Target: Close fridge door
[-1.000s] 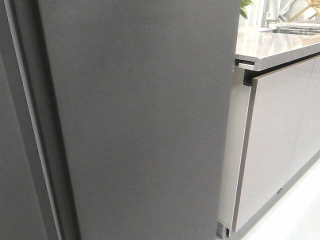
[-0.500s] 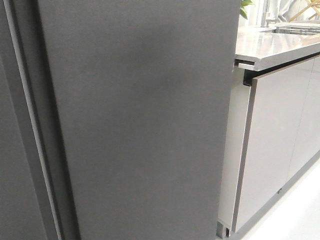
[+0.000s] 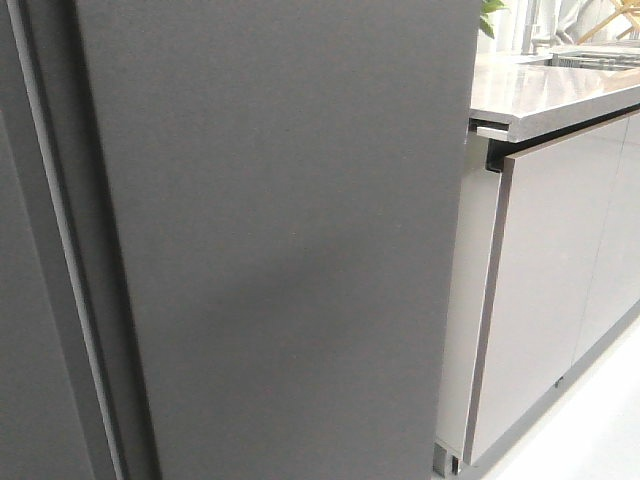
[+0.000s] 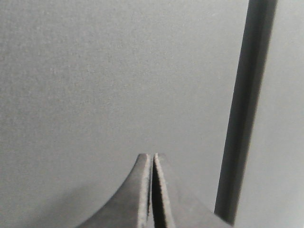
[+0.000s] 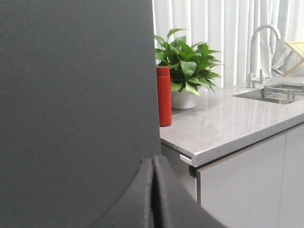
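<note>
The fridge door [image 3: 280,240] is a flat matte dark grey panel that fills most of the front view. Its darker side edge [image 3: 110,300] runs down its left, beside a thin pale strip [image 3: 62,250] and the twin grey panel [image 3: 25,380]. The fridge's white interior is hidden. My left gripper [image 4: 152,156] is shut and empty, its tips close to a grey panel [image 4: 104,76] next to a dark vertical gap [image 4: 247,104]. My right gripper [image 5: 153,159] is shut and empty, close to the door [image 5: 76,95] near its edge. Neither gripper shows in the front view.
A grey worktop [image 3: 550,95] over pale glossy cabinet fronts [image 3: 550,290] stands right of the fridge. On the worktop [image 5: 228,123] are a red bottle [image 5: 164,95], a potted plant [image 5: 187,71], a sink [image 5: 275,92] and a tap [image 5: 259,52]. Pale floor [image 3: 600,430] shows at lower right.
The door's left edge has shifted very slightly to the left in the front view, and a faint shadow on the panel has moved lower.
</note>
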Action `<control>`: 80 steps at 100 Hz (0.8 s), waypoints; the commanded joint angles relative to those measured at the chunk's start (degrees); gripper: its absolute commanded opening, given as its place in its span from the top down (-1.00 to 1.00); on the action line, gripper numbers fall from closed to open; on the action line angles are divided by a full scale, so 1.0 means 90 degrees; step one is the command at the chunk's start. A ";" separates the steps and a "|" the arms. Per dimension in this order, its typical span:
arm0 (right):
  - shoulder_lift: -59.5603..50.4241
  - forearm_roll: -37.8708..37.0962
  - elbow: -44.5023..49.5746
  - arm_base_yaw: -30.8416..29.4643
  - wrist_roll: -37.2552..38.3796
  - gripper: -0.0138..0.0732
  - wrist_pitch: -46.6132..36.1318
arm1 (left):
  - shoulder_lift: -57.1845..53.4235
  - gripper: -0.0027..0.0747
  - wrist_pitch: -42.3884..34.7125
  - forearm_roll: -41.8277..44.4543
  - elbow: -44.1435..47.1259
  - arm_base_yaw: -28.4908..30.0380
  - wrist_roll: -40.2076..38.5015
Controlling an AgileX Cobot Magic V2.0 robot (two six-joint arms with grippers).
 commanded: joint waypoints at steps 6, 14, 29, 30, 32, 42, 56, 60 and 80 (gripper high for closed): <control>-0.0703 0.0011 0.0578 -0.0064 -0.0024 0.86 -0.0494 | 0.0121 0.99 -0.0489 -0.0011 0.0178 -0.0030 -0.0023; -0.1058 0.0011 0.0960 -0.0064 -0.0024 0.86 -0.0385 | 0.0121 0.99 -0.0489 -0.0011 0.0178 -0.0030 -0.0023; -0.1490 0.0000 0.1406 -0.0142 -0.0024 0.86 -0.0088 | 0.0121 0.98 -0.0489 -0.0011 0.0178 -0.0030 -0.0023; -0.1527 0.0000 0.1424 -0.0144 -0.0024 0.86 -0.0052 | 0.0121 0.99 -0.0489 -0.0011 0.0178 -0.0030 -0.0023; -0.1558 0.0000 0.1473 -0.0188 -0.0024 0.86 -0.0004 | 0.0121 0.99 -0.0489 -0.0011 0.0178 -0.0030 -0.0023; -0.1831 0.0000 0.1678 -0.0414 -0.0024 0.86 0.0233 | 0.0121 0.99 -0.0489 -0.0011 0.0178 -0.0030 -0.0023; -0.2318 0.0000 0.1943 -0.0560 -0.0024 0.86 0.0242 | 0.0121 0.99 -0.0489 -0.0011 0.0178 -0.0030 -0.0023; -0.2431 0.0000 0.2017 -0.0560 -0.0024 0.86 0.0242 | 0.0121 0.99 -0.0489 -0.0011 0.0178 -0.0030 -0.0023; -0.2703 -0.0053 0.2143 -0.0560 -0.0024 0.86 0.0670 | 0.0121 0.99 -0.0489 -0.0011 0.0178 -0.0030 -0.0023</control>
